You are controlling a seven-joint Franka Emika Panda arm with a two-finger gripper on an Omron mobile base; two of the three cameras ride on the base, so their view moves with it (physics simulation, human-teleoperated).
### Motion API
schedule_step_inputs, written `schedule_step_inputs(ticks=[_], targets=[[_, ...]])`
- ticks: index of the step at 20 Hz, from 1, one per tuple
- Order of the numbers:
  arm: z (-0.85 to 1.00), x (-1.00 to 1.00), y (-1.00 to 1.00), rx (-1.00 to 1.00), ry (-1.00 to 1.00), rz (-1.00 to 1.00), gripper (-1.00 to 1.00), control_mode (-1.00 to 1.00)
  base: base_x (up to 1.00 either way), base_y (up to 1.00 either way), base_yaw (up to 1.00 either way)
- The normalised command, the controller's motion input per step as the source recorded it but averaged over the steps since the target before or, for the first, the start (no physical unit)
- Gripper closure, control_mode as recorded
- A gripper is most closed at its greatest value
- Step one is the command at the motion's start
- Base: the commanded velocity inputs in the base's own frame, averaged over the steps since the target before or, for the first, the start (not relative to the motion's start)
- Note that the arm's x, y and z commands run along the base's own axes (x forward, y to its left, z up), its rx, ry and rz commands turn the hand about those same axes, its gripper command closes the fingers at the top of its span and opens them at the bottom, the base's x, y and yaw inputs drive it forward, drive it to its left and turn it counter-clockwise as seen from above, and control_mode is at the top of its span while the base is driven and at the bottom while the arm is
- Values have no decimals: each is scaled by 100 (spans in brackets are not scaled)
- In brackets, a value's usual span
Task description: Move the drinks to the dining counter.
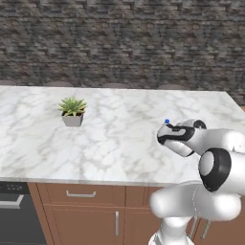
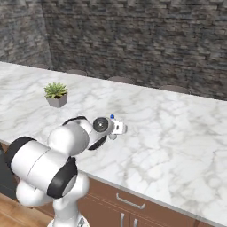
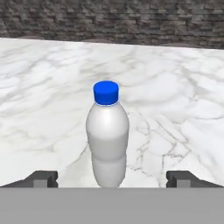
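Note:
A whitish clear bottle with a blue cap stands upright on the white marble dining counter. My gripper is open, and its dark fingertips are spread wide to either side of the bottle's base, apart from it. From the left base view the blue cap peeks above my hand, over the counter's right half about midway between the front and back edges. The right base view shows the cap just above the hand; the bottle's body is hidden there.
A small potted succulent sits on the counter's left part, well away from the hand. Brown drawers and a dark dishwasher front lie below the front edge. A dark stone wall stands behind.

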Motion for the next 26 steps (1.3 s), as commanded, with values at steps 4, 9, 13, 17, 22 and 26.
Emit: schedule_step_inputs(ticks=[4, 9, 13, 17, 22, 26], targets=[[24, -66, 0, 0, -13, -5, -100, -100, 0, 0, 0], [54, -58, 0, 0, -17, -3, -100, -100, 0, 0, 0], [79, -43, 0, 0, -16, -2, -100, -100, 0, 0, 0], [33, -73, 0, 0, -4, 0, -100, -100, 0, 0, 0], [1, -89, 0, 0, 0, 0, -100, -100, 0, 0, 0], [0, -89, 0, 0, 0, 0, -100, -100, 0, 0, 0]])
